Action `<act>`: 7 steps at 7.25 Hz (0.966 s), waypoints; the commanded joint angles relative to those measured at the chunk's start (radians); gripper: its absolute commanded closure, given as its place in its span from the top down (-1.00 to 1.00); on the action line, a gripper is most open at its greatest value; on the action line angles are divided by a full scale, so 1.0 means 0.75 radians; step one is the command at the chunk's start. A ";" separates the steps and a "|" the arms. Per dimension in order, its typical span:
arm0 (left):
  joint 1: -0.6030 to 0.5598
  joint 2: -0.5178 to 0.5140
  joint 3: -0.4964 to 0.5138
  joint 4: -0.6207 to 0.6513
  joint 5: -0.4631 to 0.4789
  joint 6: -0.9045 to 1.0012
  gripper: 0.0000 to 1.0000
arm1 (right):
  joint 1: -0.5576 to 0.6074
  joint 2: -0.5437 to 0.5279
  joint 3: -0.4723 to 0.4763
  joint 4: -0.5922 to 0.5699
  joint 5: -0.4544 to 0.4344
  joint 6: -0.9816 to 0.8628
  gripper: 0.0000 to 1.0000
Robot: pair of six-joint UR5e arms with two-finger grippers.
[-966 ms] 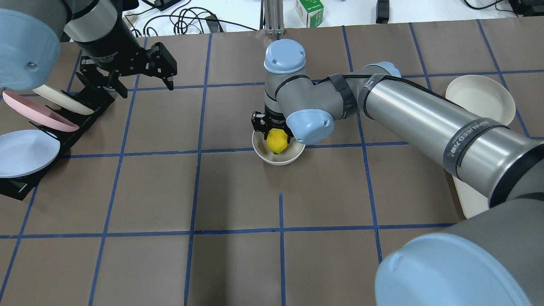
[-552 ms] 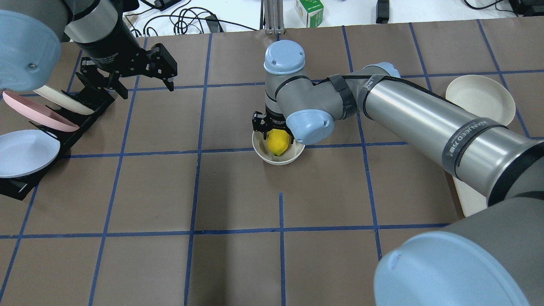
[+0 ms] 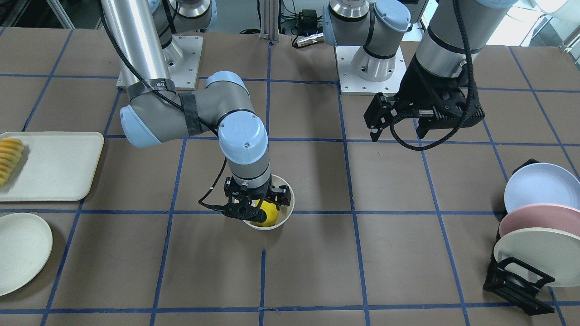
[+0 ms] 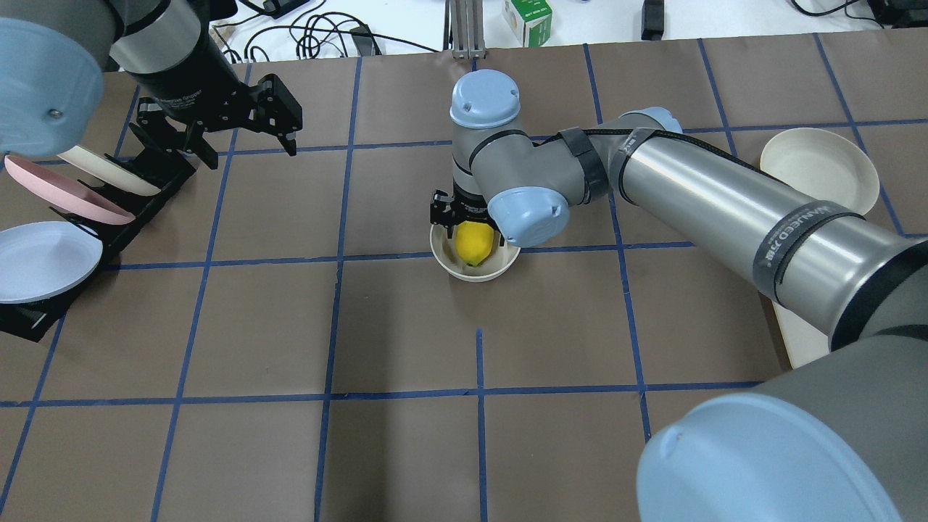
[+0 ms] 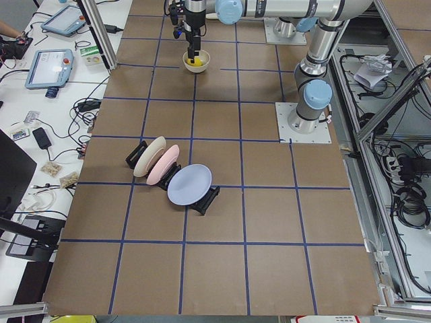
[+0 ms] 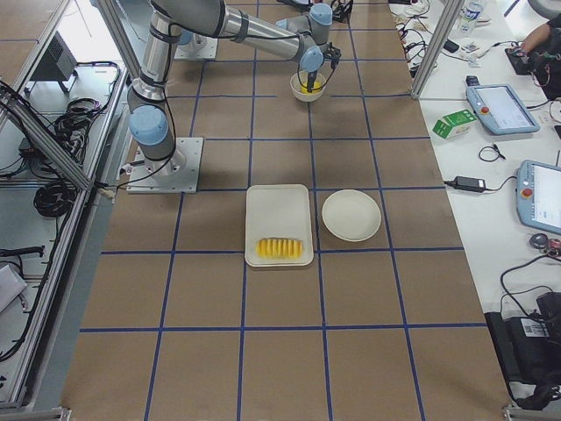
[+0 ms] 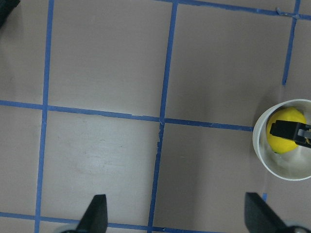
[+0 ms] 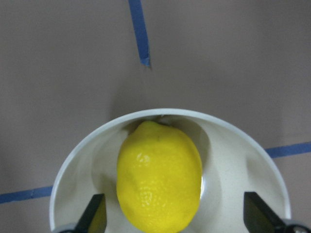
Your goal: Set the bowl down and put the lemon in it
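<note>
The cream-white bowl (image 4: 451,263) stands upright at the table's middle; it also shows in the front view (image 3: 286,212). The yellow lemon (image 4: 473,244) lies inside it, clear in the right wrist view (image 8: 159,177). My right gripper (image 4: 470,228) hangs straight over the bowl, open, its fingertips (image 8: 96,216) wide on either side of the lemon and not touching it. My left gripper (image 4: 248,145) is open and empty above the table at the far left, near the plate rack. The left wrist view shows the bowl (image 7: 286,174) from afar.
A black rack (image 4: 138,210) with white, pink and cream plates stands at the left edge. A flat cream plate (image 4: 819,170) lies at the right. A cream tray (image 3: 54,165) with sliced orange-yellow food (image 3: 10,158) is beside it. My right arm spans the table's right half.
The right arm has shifted very slightly above the bowl. The lemon and the bowl stay in place. The left arm has barely moved.
</note>
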 commanded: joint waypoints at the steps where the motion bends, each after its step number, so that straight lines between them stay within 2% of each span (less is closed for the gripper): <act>1: 0.000 0.000 0.000 0.000 -0.002 0.000 1.00 | -0.068 -0.130 -0.012 0.108 -0.002 -0.019 1.00; 2: -0.002 0.002 0.002 0.000 -0.002 0.000 1.00 | -0.132 -0.167 -0.021 0.146 -0.004 -0.043 1.00; 4: -0.006 0.002 0.014 0.000 0.000 -0.002 1.00 | -0.285 -0.275 -0.015 0.214 -0.010 -0.345 1.00; 5: -0.004 0.002 0.018 -0.004 0.002 -0.002 1.00 | -0.401 -0.326 -0.021 0.320 -0.012 -0.362 1.00; 7: -0.004 0.002 0.006 -0.002 0.002 -0.002 1.00 | -0.527 -0.388 -0.012 0.463 -0.034 -0.367 1.00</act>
